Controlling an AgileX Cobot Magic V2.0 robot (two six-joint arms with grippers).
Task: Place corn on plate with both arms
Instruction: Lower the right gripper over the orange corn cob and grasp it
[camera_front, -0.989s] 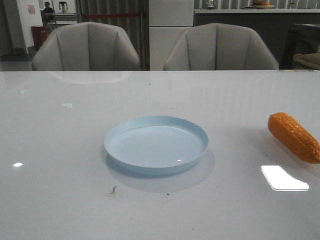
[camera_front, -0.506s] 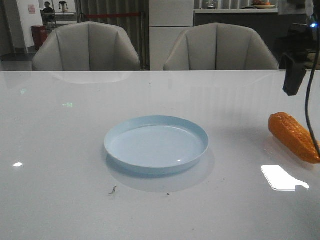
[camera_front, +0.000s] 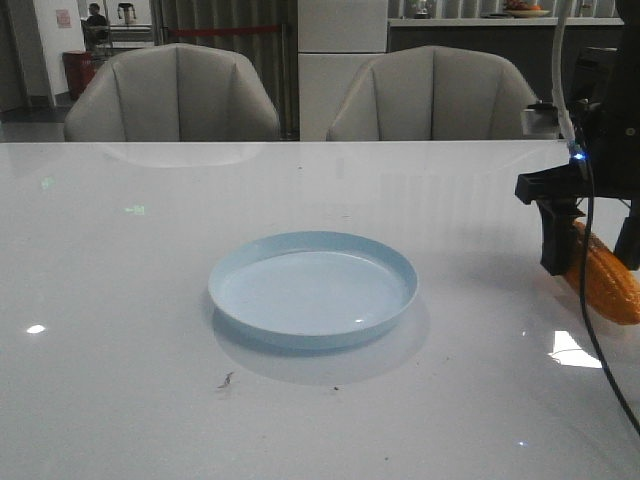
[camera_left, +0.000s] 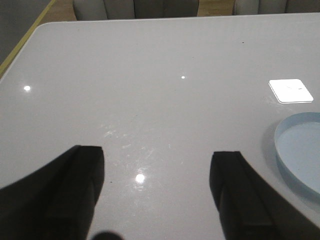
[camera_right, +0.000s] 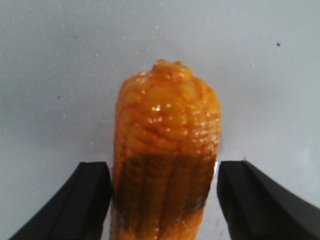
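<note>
Corn (camera_right: 167, 150) is lying on the table right of the plate (camera_front: 313, 288), sitting between my right gripper's (camera_right: 162, 200) wide-open fingers, not pinched yet. Looks glossy and hard, probably light but slippery, so I'd grab mid-cob across the bumpy kernels.

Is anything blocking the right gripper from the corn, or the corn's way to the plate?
Nothing visible. The right gripper is open with the corn between its fingers, and bare table lies between the corn and the plate.
</note>
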